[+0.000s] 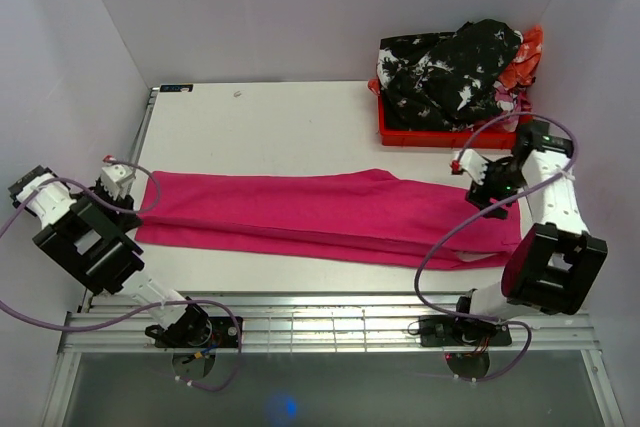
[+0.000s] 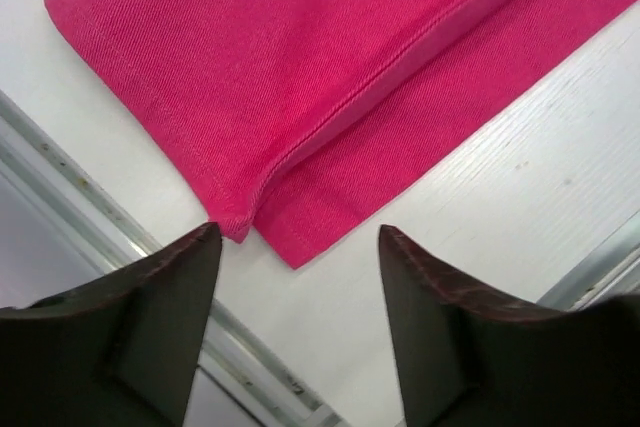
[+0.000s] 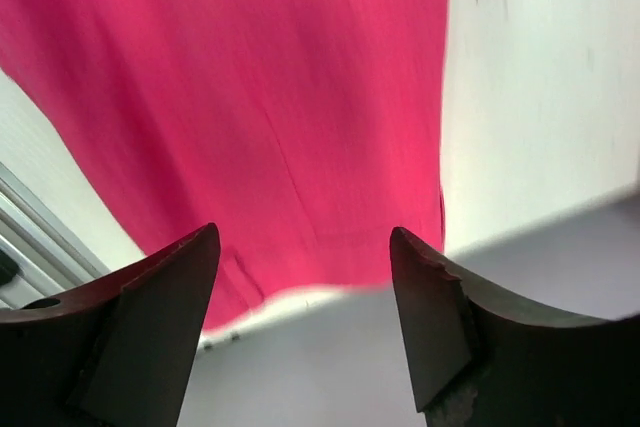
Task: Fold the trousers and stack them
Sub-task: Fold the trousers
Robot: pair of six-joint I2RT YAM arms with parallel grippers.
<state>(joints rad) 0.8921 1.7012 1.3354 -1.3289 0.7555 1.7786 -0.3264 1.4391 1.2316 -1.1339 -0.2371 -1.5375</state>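
Note:
The magenta trousers (image 1: 320,212) lie flat across the table, folded lengthwise with one leg on the other. Their leg ends (image 2: 300,97) are at the left and the wide end (image 3: 250,97) is at the right. My left gripper (image 1: 117,179) hovers just off the left leg ends. In the left wrist view my left gripper (image 2: 298,229) is open, nothing between its fingers, with the hem corner just ahead. My right gripper (image 1: 468,165) hangs over the right end of the cloth. The right wrist view shows my right gripper (image 3: 302,230) open and empty above the cloth's edge.
A red crate (image 1: 430,134) at the back right holds a heap of dark floral clothing (image 1: 450,67). The table's left metal rail (image 2: 120,237) runs close to the leg ends. Bare white tabletop (image 1: 260,127) lies behind the trousers.

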